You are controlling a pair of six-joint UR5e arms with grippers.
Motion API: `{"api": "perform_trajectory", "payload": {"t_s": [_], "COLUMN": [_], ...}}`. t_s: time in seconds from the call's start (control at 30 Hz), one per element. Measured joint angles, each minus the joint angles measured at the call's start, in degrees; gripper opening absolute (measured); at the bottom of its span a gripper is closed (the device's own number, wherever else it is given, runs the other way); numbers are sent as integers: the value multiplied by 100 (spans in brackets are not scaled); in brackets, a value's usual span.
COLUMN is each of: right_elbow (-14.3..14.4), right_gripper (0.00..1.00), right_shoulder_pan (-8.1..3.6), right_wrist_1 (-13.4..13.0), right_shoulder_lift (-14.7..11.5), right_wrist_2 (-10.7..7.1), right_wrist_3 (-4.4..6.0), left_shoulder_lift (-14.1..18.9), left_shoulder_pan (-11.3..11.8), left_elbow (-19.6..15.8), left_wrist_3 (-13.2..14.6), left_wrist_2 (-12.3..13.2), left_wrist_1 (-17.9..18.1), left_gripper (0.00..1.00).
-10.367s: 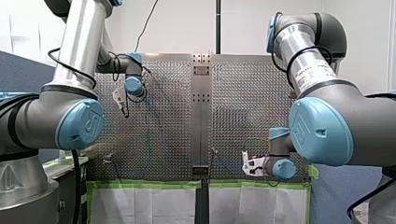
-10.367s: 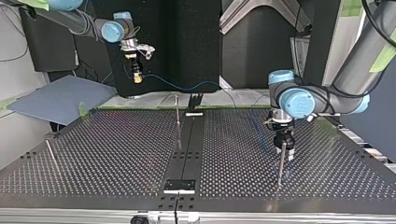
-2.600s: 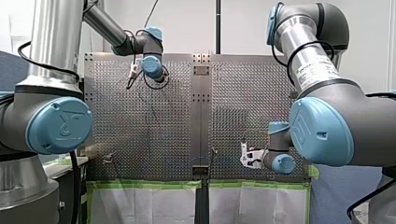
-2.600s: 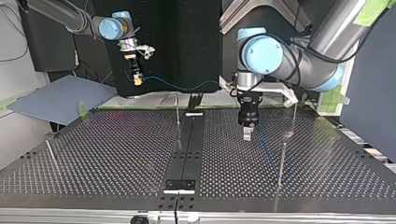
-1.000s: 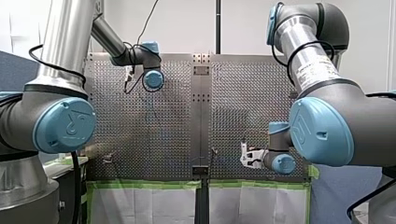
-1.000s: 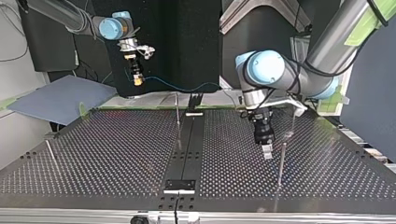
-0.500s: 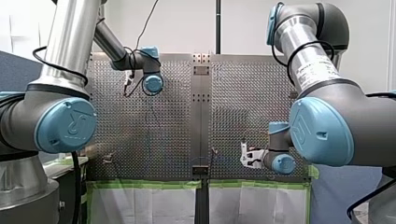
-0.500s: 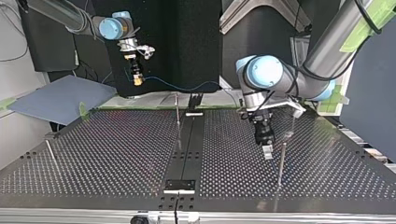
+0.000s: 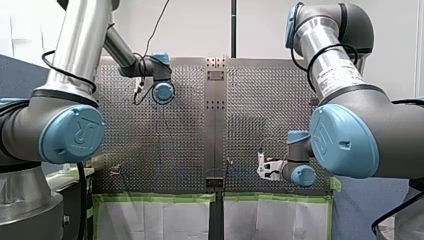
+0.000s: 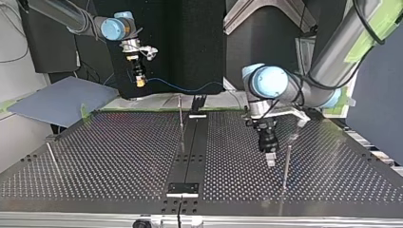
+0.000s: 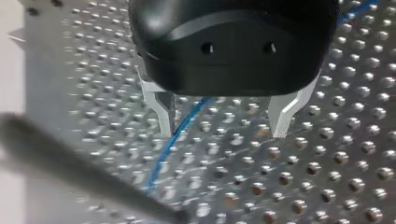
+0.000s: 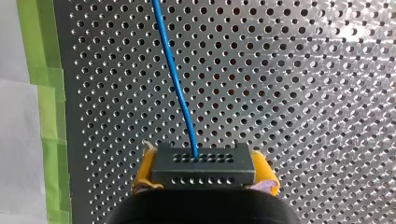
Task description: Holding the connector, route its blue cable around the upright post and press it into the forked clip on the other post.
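Though thin, bright blue cable (image 12: 176,84).

The perforated metal table (image 12: 303,70) gleams; the connector (image 12: 203,165) looks matt grey plastic, its blue cable (image 12: 175,79) smooth.

The front view is bright, with a well-lit white wall (image 9: 200,25) at the back. The metal counter (image 9: 165,130) shines in soft pale patches. The top view is dimmer, with a black backdrop (image 10: 190,47), and the counter gleams near its front edge. In the left wrist view a post (image 11: 70,170) is only a blurry dark smear. In the right wrist view, glare whitens the counter far from its green-taped edge.
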Motion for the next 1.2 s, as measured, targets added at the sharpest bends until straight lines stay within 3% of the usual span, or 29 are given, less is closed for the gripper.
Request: {"api": "perform_trajectory", "payload": {"t_s": [0.37, 0.83, 1.0, 1.2], "right_elbow": [0, 0, 0, 0], "right_gripper": [0, 0, 0, 0], "right_shoulder_pan": [0, 1, 0, 0], "right_wrist_1": [-6, 9, 7, -4], "right_shoulder_lift": [0, 0, 0, 0], "right_wrist_2": [0, 0, 0, 0], "right_wrist_3": [1, -6, -6, 0], "left_shoulder_lift": [-118, -120, -116, -99], "left_shoulder_pan": [128, 34, 10, 29], "left_elbow": [129, 109, 82, -4], "left_wrist_3": [-49, -20, -186, -457], "left_wrist_2": [-58, -142, -83, 159], "left_wrist_1": [-134, -279, -291, -197], "left_gripper": [100, 100, 100, 100]}}
